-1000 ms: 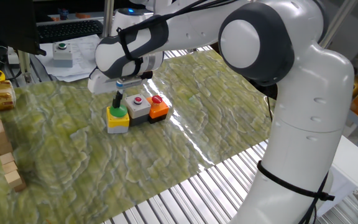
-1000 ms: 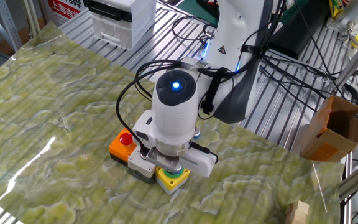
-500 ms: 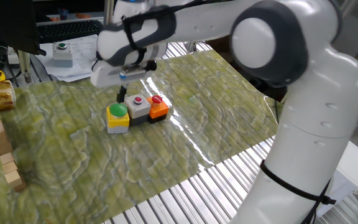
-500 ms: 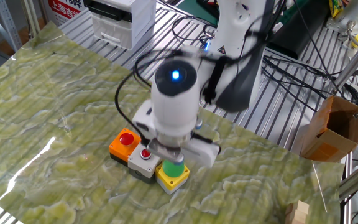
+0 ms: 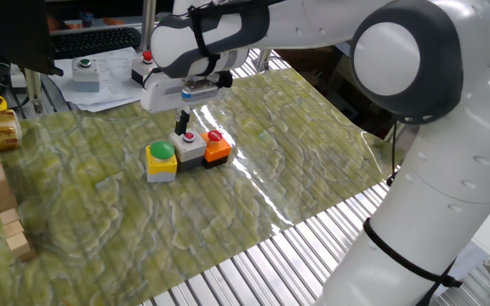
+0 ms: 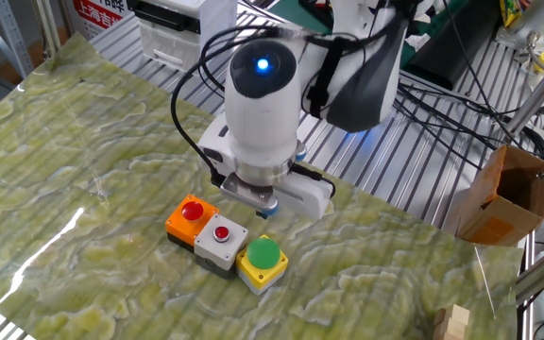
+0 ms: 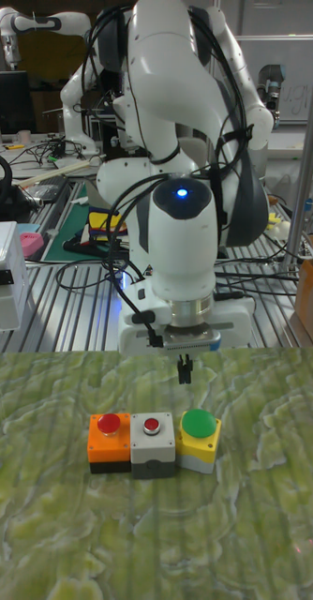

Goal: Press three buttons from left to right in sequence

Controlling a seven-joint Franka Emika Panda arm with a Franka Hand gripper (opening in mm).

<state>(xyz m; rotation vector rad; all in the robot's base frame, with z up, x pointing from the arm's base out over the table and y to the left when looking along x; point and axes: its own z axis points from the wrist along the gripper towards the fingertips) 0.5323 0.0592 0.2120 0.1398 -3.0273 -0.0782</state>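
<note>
Hovering above the button row, gripper (image 5: 182, 121) sits over the gap between the yellow box with green cap (image 5: 161, 161) and the grey box with small red cap (image 5: 189, 145), touching neither; in the tall fixed view the fingertips (image 7: 184, 372) look like one dark stub, and they're shut together. Left to right from the first fixed view: yellow, grey, then the orange box with red cap (image 5: 218, 147), all three butted side by side on the green mat (image 5: 279, 153), well in from its edges and towards the arm's side. My read: the grey one is next. Handling: rigid plastic housings, probably light and loose on a smooth mat, so an off-centre push could skid or tip one. Nothing to grasp; come straight down on the cap centre. The grey's cap is the smallest target, so alignment matters most there.
</note>
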